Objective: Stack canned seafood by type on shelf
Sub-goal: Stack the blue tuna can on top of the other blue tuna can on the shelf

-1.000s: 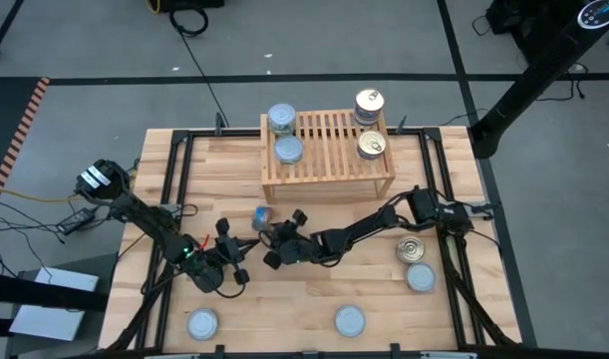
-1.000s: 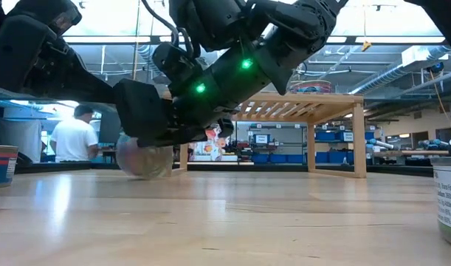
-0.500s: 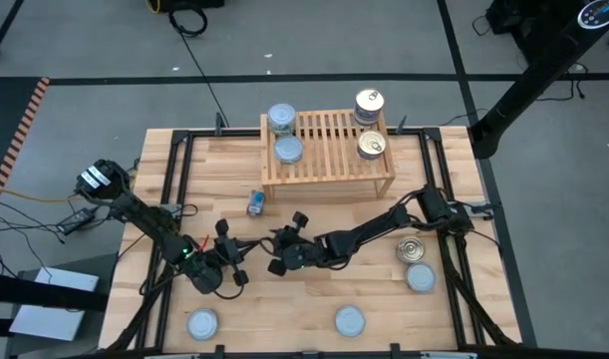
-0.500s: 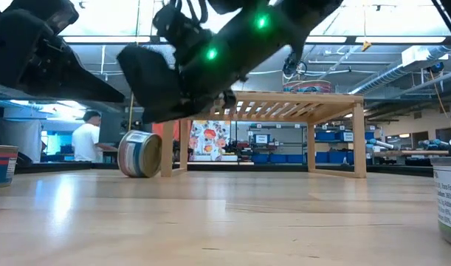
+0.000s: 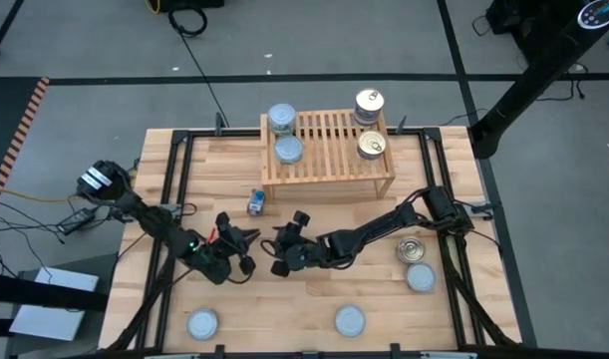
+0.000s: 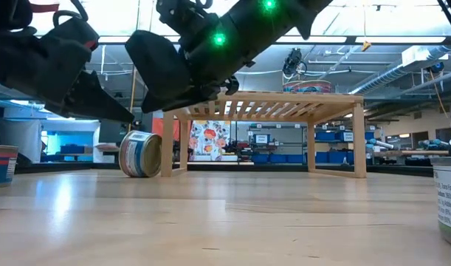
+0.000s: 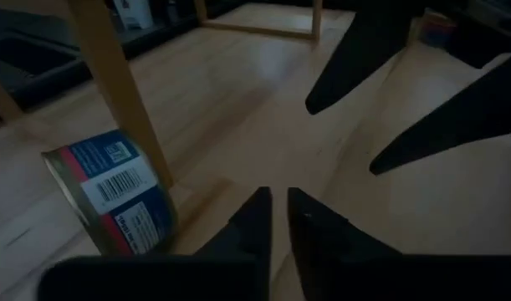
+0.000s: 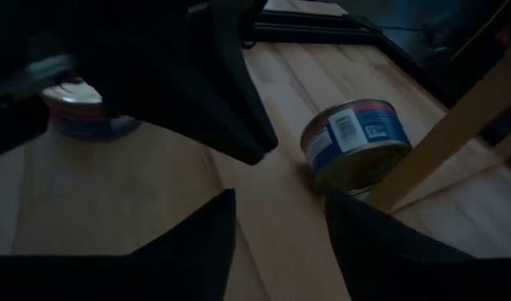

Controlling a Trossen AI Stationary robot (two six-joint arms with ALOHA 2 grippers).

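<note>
— Looking down on it, what's the surface like?

— Pale plank worktop (image 5: 284, 299) in a black frame, on a grey floor (image 5: 85, 60) with cables (image 5: 199, 50) trailing across it. Seen from worktop level, the room behind is a big hall with bright ceiling lights (image 6: 402, 11) and a colourful poster (image 6: 210, 140).

— And the shelf?

— The shelf (image 5: 327, 160) stands at the worktop's 12 o'clock edge. Two silvery-blue tins (image 5: 281, 119) sit on its 9 o'clock end, two golden tins (image 5: 370, 102) on its 3 o'clock end.

— Any loose ones?

— A tipped tin (image 5: 255, 203) lies on its side against the shelf's front leg, at about 11 o'clock from the worktop's middle. A golden-lidded tin (image 5: 412, 248) and a silver one (image 5: 420, 277) stand together at 4 o'clock, another silver tin (image 5: 350, 321) at 6, and one more (image 5: 202, 323) at 7.

— Claws?

— Both hang near the middle, clear of the wood. The left claw (image 7: 278, 198) is barely parted, just a thin slit, with nothing in it. The right claw (image 8: 276, 217) is at its 3 o'clock, released, fingers well apart, gripping nothing. Each points toward the other, touching nothing.
</note>
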